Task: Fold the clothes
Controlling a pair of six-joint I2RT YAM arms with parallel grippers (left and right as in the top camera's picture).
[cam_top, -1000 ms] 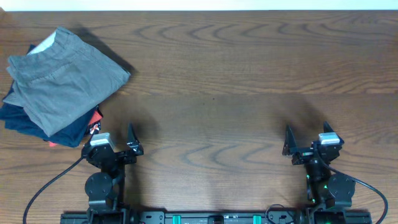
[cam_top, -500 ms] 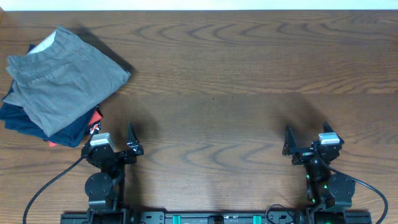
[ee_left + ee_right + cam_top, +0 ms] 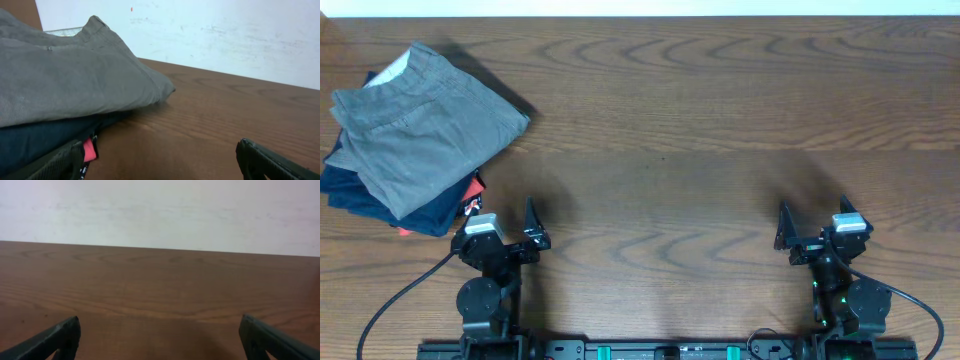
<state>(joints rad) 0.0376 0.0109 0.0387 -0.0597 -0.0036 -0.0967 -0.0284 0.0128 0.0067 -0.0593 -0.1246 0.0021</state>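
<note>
The grey shorts (image 3: 420, 125) lie folded on top of a pile at the table's far left, with a whitish lining showing at the back corner. They also show in the left wrist view (image 3: 70, 80), filling its left half. My left gripper (image 3: 505, 232) is open and empty near the front edge, just in front of the pile and apart from it; its fingertips frame bare wood in the left wrist view (image 3: 160, 162). My right gripper (image 3: 812, 228) is open and empty at the front right, far from the shorts, over bare wood (image 3: 160, 340).
Under the shorts lies a dark navy folded garment (image 3: 365, 200), seen also in the left wrist view (image 3: 40, 137), with a red-pink item (image 3: 472, 190) poking out at the pile's near edge (image 3: 89, 149). A white wall runs behind the wooden table (image 3: 700, 120).
</note>
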